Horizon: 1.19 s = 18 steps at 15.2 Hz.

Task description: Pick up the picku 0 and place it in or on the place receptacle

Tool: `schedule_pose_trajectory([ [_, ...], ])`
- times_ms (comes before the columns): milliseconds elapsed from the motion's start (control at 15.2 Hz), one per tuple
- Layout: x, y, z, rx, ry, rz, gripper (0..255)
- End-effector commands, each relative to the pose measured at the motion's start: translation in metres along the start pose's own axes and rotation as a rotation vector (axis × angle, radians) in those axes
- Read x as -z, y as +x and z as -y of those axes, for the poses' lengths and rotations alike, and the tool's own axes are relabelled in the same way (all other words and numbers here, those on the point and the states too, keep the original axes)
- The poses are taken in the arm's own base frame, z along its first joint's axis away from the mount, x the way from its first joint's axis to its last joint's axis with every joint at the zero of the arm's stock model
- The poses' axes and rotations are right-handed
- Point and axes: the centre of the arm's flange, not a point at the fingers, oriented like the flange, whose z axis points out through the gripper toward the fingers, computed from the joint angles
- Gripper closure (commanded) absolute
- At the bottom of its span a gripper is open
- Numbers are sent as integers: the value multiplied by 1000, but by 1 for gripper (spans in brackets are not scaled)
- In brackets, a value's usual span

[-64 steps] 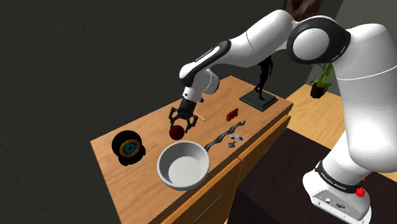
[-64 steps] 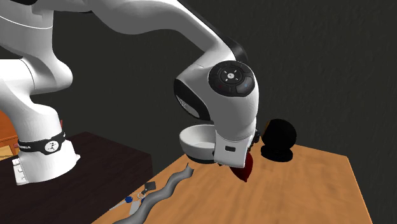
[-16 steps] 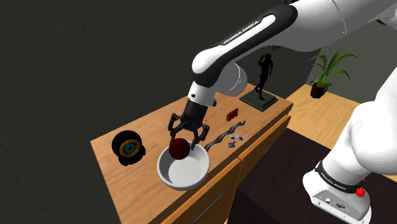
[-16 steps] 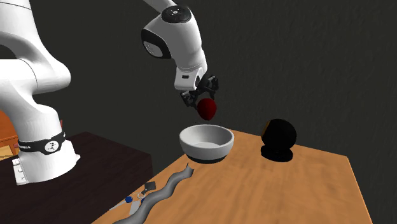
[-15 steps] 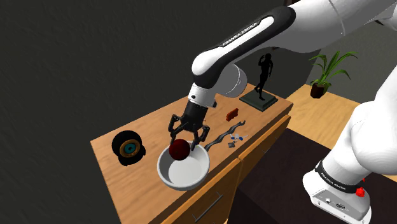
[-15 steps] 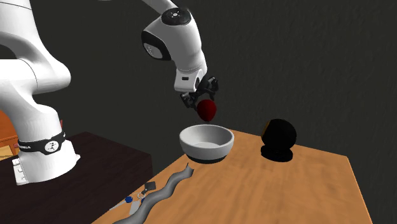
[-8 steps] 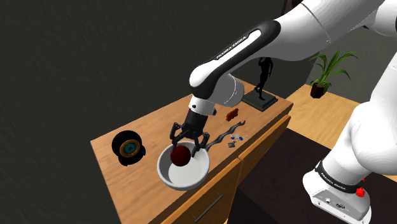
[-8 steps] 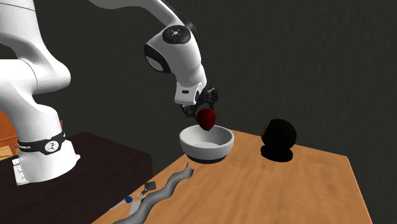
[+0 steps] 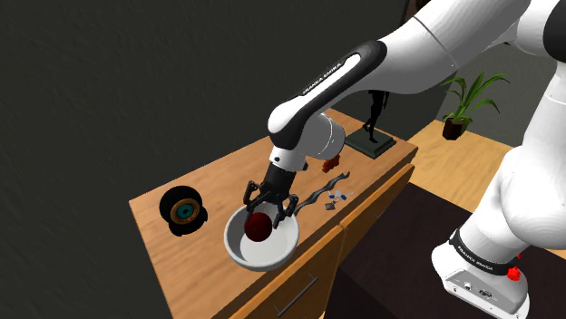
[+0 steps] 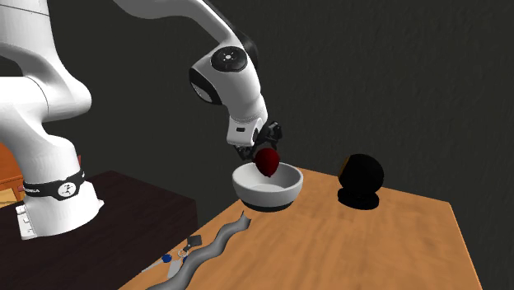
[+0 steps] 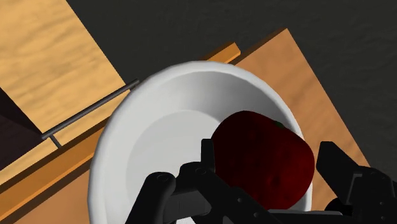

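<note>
**Fruit held over the bowl, ready to let go**

The white arm (image 9: 363, 72) reaches from the upper right of the shoulder view down to the middle of the frame, over a wooden cabinet top (image 9: 209, 177). A white bowl (image 9: 232, 246) sits at the near edge of that top, in the lower middle of the shoulder view. A black round thing (image 9: 182, 210) stands apart from it to the left.

The dark red fruit (image 11: 264, 159) hangs inside the bowl's ring. In the second exterior view, at frame centre, its underside sits about level with the rim (image 10: 265, 175). The gripper (image 9: 269, 204) points almost straight down. Its 2 fingers (image 11: 208, 153) are clamped on the fruit from opposite sides, so the fruit lies directly between and just below the tips.

What matters for the next move is where the fruit lies over the bowl. In the wrist view it sits toward 1 wall of the hollow, not over the centre, yet within the rim. Parting the fingers here should drop it inside, probably rolling to the bottom.
</note>
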Motion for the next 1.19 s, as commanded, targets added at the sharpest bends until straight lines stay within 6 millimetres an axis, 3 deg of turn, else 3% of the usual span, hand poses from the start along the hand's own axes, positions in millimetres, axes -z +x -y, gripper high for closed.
schedule_pose_trajectory([
  [0,0,0,0,0,0,0,255],
  [132,0,0,0,0,0,0,255],
  [198,0,0,0,0,0,0,0],
  [528,0,0,0,0,0,0,0],
  [792,50,0,0,0,0,0,0],
  [1122,50,0,0,0,0,0,0],
])
